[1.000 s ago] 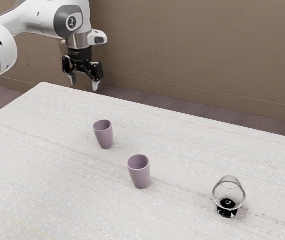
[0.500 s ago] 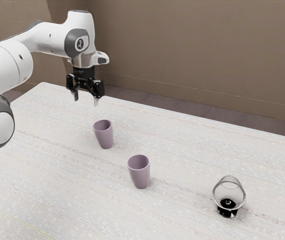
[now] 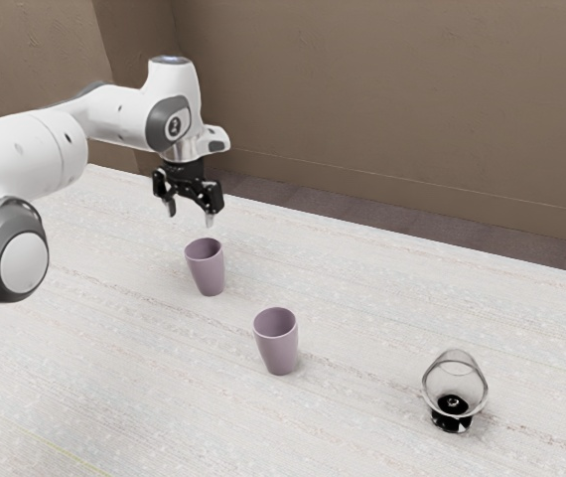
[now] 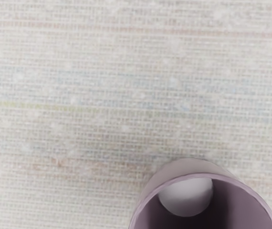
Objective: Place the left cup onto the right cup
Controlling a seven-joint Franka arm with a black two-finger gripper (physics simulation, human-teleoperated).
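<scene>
Fingers of the gripper stand apart in the exterior view, with nothing between them; they point down and hang in the air above the left cup, a little toward the back of the table, and touch nothing. The white arm comes in from the exterior view's left and bends down at the wrist over that cup. The left cup is mauve, stands upright on the table with its mouth up, and sits apart from the right cup, which is the same colour and shape, also upright, and lies nearer the camera and further to the exterior view's right. Well apart from both, further toward the exterior view's right, a clear glass with a dark base rests tilted on the table. A brown wall rises behind the table. From the wrist view, the pale woven tabletop lies under the hand, and the left cup appears from above, just below the hand: its round mauve rim, its inner wall and its pale bottom show, and its far side is cut off by the picture's edge.
</scene>
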